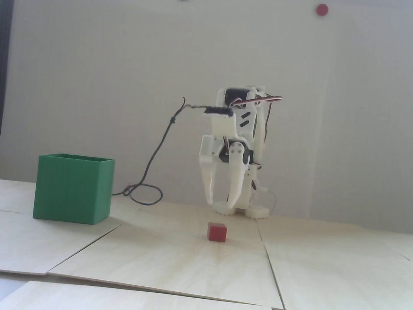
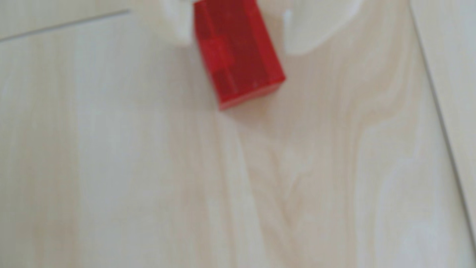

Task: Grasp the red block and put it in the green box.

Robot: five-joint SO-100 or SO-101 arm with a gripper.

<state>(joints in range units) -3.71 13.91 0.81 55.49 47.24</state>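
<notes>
The red block [image 1: 217,232] sits on the pale wooden table, right of the green box [image 1: 73,188], which stands open-topped at the left. My white gripper [image 1: 220,202] points down just above and behind the block, jaws open and empty. In the wrist view the red block [image 2: 237,56] lies at the top edge between my two blurred white fingertips [image 2: 180,23]. The left fingertip is right beside the block's edge. The right one stands off with a gap. My gripper [image 2: 239,38] holds nothing.
A dark cable [image 1: 147,193] loops on the table between the box and the arm's base [image 1: 245,209]. The table is made of wooden boards with seams [image 1: 270,258]. A white wall stands behind.
</notes>
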